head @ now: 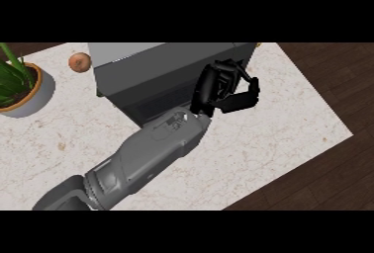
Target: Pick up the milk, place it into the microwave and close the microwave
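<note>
The microwave (164, 71) is a dark grey box at the back middle of the counter, with its darker front (157, 104) facing the bottom of the picture. My left hand (223, 91) is at the microwave's right front corner, at the end of a forearm that comes up from the lower left. Its fingers (219, 69) are curled against the box's right side, and the thumb (248, 94) sticks out to the right. I see nothing in the hand. No milk shows anywhere, and the forearm hides part of the microwave's front.
A potted green plant (18, 86) stands at the left edge. A round brown item (79, 62) lies behind the microwave's left corner. The pale marble counter (277, 128) ends on the right and lower right, with dark wooden floor (329, 178) beyond.
</note>
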Controlling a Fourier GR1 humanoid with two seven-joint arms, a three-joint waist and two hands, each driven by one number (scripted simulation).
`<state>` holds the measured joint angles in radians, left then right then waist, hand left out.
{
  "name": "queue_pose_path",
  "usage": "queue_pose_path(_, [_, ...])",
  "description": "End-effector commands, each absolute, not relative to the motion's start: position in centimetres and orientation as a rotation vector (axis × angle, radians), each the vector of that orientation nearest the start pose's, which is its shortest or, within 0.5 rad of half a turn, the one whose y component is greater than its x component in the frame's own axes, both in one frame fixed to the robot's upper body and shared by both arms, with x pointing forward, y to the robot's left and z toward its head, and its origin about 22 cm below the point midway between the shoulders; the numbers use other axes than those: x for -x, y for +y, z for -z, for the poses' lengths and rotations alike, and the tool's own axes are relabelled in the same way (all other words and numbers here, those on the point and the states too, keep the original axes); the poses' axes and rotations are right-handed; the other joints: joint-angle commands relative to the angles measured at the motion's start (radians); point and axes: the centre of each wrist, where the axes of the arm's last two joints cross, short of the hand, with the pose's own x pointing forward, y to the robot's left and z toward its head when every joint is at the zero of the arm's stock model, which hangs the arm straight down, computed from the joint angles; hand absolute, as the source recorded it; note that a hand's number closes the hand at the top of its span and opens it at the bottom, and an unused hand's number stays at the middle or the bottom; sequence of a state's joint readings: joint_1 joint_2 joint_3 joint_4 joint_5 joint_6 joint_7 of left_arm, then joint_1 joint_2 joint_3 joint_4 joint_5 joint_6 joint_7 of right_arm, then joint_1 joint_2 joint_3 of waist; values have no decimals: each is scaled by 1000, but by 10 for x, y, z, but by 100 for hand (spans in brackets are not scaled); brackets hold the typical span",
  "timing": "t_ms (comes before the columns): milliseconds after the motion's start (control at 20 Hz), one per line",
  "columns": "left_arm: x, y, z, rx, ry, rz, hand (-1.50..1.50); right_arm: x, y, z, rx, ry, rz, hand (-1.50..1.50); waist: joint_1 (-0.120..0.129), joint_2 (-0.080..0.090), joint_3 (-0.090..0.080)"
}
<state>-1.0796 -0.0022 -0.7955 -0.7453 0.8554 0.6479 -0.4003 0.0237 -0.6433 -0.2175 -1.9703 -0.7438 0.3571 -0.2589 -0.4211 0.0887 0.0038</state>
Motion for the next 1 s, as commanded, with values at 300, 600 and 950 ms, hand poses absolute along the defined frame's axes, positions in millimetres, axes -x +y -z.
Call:
queue_pose_path(300, [-393,38,-53,1,-1721,182,150,-206,-365,-184,-323,-2256,-303,-150,83,11,-3])
queue_pose_path(600, [-396,50,-47,-18,-1738,202,-150,-199,-366,-189,-311,-2271,-286,-150,117,13,-6])
queue_pose_path(950, [-397,55,-47,25,-1723,206,-150,-190,-367,-192,-309,-2264,-282,-150,135,8,-5])
